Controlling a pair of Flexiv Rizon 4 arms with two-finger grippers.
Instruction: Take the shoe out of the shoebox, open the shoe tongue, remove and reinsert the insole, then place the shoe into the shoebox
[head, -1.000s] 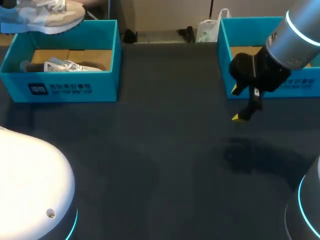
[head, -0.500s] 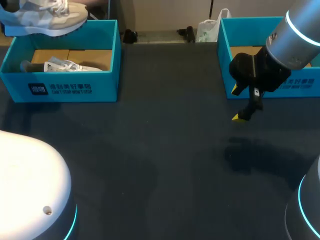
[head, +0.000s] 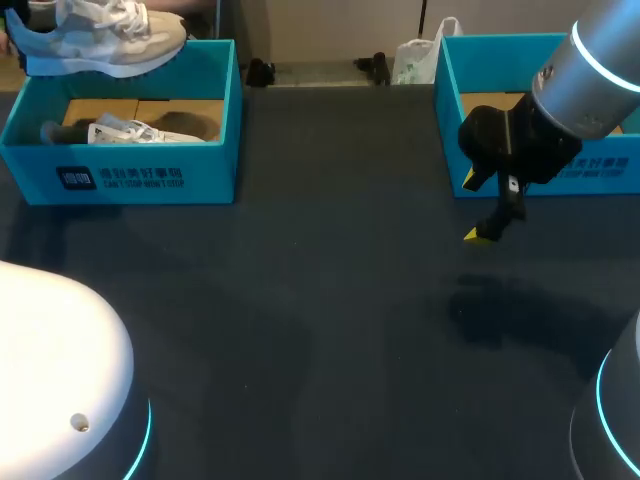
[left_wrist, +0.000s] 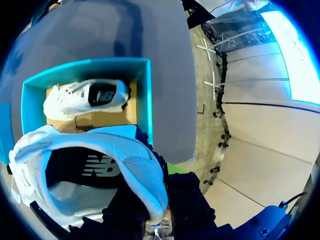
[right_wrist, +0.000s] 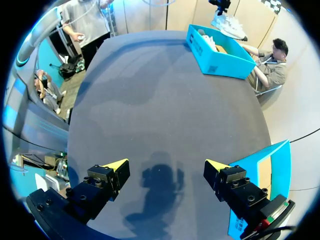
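A pale grey-white shoe (head: 100, 40) hangs over the left teal shoebox (head: 120, 175). In the left wrist view my left gripper (left_wrist: 156, 202) is shut on the heel rim of this shoe (left_wrist: 90, 170), with the shoebox (left_wrist: 144, 95) below it. A second white shoe (left_wrist: 85, 97) sits upright in that box, also visible as a shoe (head: 135, 132) in the head view. My right gripper (head: 485, 232) hovers over the table in front of the right teal box (head: 455, 150). Its fingers (right_wrist: 116, 167) stand open with nothing between them.
The right teal box (right_wrist: 262, 167) stands close beside my right gripper. The dark table (head: 320, 320) stretches between the two boxes. The left shoebox (right_wrist: 217, 52) shows at the far end in the right wrist view.
The held shoe has shifted to the right and slightly lower above the left box. My right arm has not moved.
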